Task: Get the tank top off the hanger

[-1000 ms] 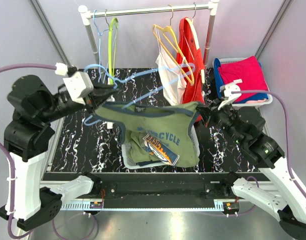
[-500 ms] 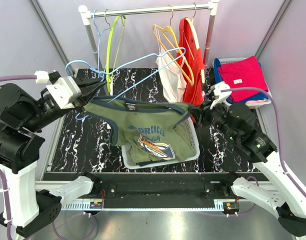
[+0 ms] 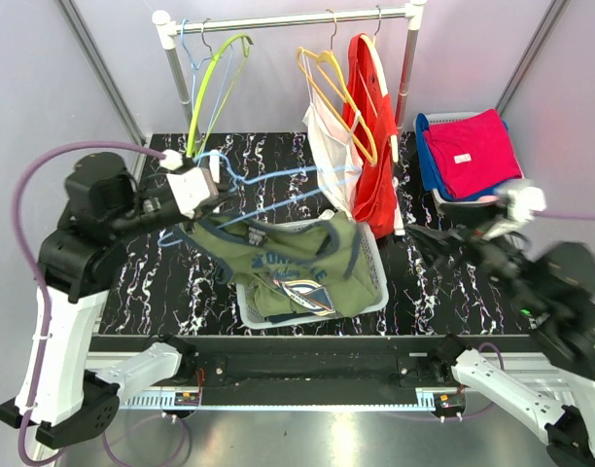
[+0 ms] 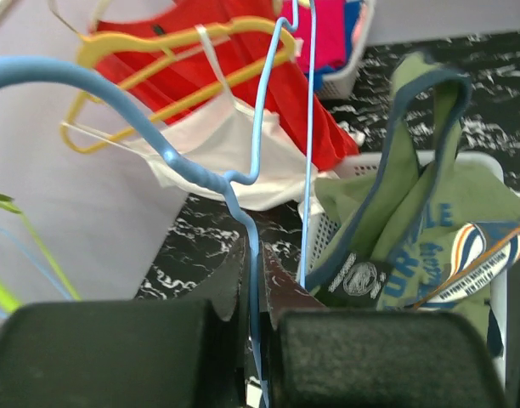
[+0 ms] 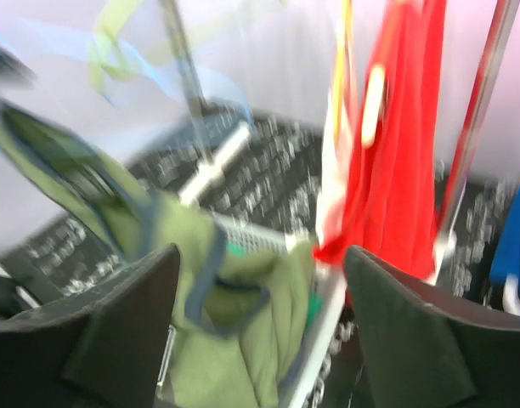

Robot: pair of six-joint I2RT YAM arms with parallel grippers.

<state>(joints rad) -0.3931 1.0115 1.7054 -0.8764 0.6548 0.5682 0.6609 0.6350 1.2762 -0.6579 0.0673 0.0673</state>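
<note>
Item: green tank top (image 3: 307,258) | Where: draped into white basket (image 3: 380,280), upper edge near blue hanger (image 4: 162,151) | Handling: likely light, limp, snag-prone; take a strap | Left gripper (image 4: 256,289): pinching hanger wire | Right gripper (image 5: 260,255): spread, empty

An olive-green cotton tank top (image 3: 307,268) has navy-blue trim and a chest print of blue lettering over an orange, white and navy striped emblem. It hangs from a light blue wire hanger (image 4: 162,149) above a white plastic mesh basket (image 3: 379,282). The black surface (image 3: 132,282) is veined with white marbling. Toward its far edge are a lime-green hanger (image 3: 220,68), a yellow-orange hanger (image 3: 336,88), a white garment (image 3: 329,156) and a red garment (image 3: 375,165). At the far right corner, magenta folded cloth (image 3: 472,146) lies over blue cloth (image 3: 429,161).
</note>
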